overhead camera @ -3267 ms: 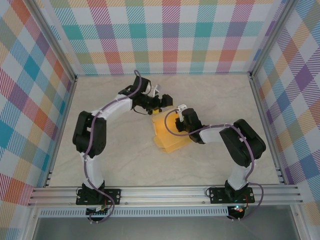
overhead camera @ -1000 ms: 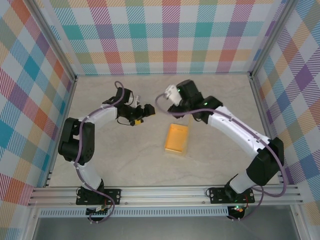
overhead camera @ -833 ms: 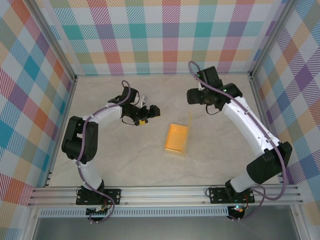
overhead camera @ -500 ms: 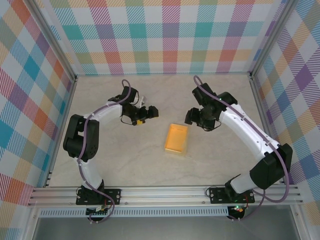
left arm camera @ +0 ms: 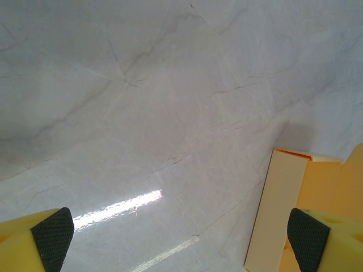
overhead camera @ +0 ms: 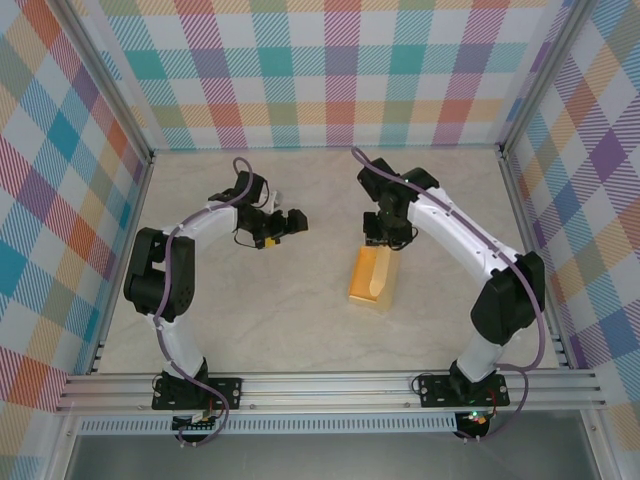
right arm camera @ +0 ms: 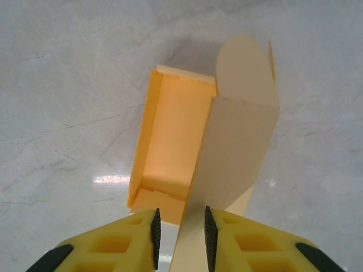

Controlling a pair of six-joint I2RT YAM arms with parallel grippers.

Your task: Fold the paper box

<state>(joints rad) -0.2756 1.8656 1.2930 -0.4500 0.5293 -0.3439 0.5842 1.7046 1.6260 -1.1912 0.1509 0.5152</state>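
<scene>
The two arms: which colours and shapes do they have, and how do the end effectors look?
The left arm and right arm are alike: white links between bulky black joints, a thin purple cable along each. The left end effector and right end effector each have two blocky yellow fingers with black inner pads.

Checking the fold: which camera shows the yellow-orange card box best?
Right wrist: the yellow-orange card box sits close, its open tray and raised lid flap plain. Top external shows it small, from above; left wrist catches one side at the frame's corner.
</scene>
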